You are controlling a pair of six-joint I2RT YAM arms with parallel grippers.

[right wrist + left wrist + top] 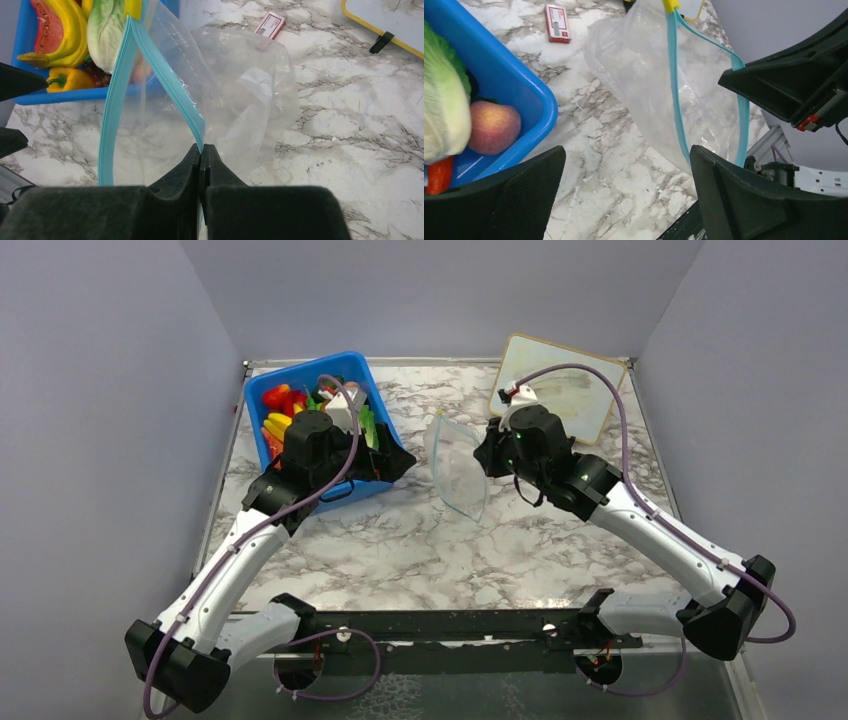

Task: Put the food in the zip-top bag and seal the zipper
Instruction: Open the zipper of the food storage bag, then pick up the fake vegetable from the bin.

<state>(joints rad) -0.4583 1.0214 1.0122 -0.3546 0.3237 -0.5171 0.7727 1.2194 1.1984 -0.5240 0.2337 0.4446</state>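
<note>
Right end effector [201, 150], fully closed, pinches the zipper [169, 82].

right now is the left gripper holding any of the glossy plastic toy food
No, the left gripper is open and empty, next to the blue plastic bin.

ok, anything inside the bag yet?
No food shows through the bag; its mouth is open. Lettuce sits in the bin. The part behind the right end effector is hidden.
</note>
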